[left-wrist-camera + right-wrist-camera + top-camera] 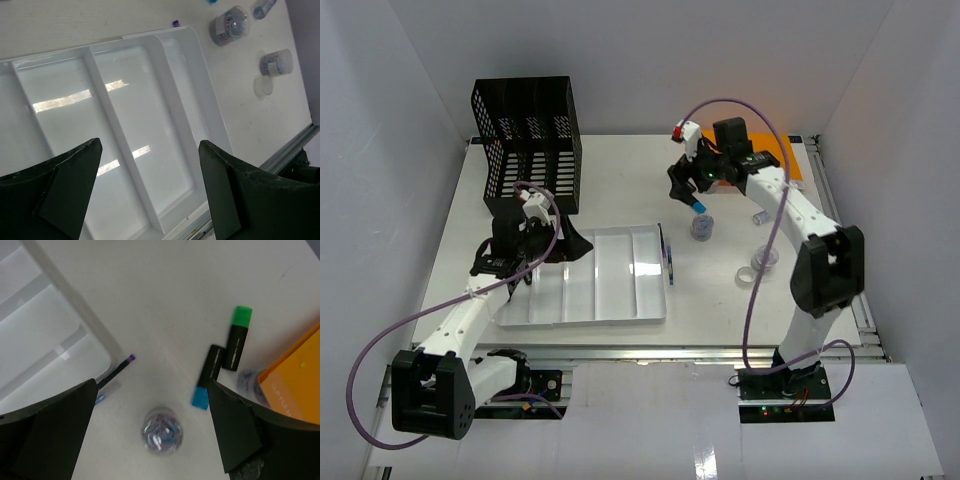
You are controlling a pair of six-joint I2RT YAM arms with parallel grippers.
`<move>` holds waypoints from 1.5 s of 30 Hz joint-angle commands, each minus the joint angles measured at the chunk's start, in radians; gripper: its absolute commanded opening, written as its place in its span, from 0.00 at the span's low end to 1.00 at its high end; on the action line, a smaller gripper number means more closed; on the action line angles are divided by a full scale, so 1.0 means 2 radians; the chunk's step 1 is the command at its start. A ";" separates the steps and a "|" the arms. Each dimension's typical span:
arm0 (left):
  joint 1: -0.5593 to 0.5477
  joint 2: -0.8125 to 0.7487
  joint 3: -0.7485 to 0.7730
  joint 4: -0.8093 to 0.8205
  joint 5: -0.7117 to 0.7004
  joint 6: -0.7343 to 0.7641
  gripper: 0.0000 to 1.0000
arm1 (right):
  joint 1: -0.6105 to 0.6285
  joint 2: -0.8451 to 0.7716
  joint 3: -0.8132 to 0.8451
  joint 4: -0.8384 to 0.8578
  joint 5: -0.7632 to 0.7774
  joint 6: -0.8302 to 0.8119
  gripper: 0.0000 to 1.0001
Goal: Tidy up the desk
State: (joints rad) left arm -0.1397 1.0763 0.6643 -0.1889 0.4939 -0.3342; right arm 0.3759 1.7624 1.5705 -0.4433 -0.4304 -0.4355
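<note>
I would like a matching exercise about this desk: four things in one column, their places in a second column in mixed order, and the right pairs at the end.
Things
1. black mesh file rack
2. flat orange folder
3. white compartmented plastic tray
4. small clear round jar of clips

Places
A. far right corner of the desk
B. near the front rail, left of the middle
C. far left corner
D. just right of the tray, near the blue-capped black marker

Pairs: 1-C, 2-A, 3-B, 4-D
</note>
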 commanded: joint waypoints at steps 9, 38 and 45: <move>0.001 -0.056 -0.012 0.070 0.082 -0.014 0.90 | 0.004 0.278 0.269 -0.017 0.162 0.049 0.88; 0.001 -0.058 -0.015 0.076 0.085 -0.018 0.91 | -0.021 0.386 0.325 0.035 0.160 0.087 0.53; 0.001 -0.054 -0.023 0.098 0.121 -0.035 0.91 | -0.017 0.377 0.307 0.020 0.148 0.085 0.39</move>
State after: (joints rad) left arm -0.1394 0.9779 0.6309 -0.0515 0.6583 -0.3764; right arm 0.3386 2.5267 2.1788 -0.3811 -0.1102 -0.2660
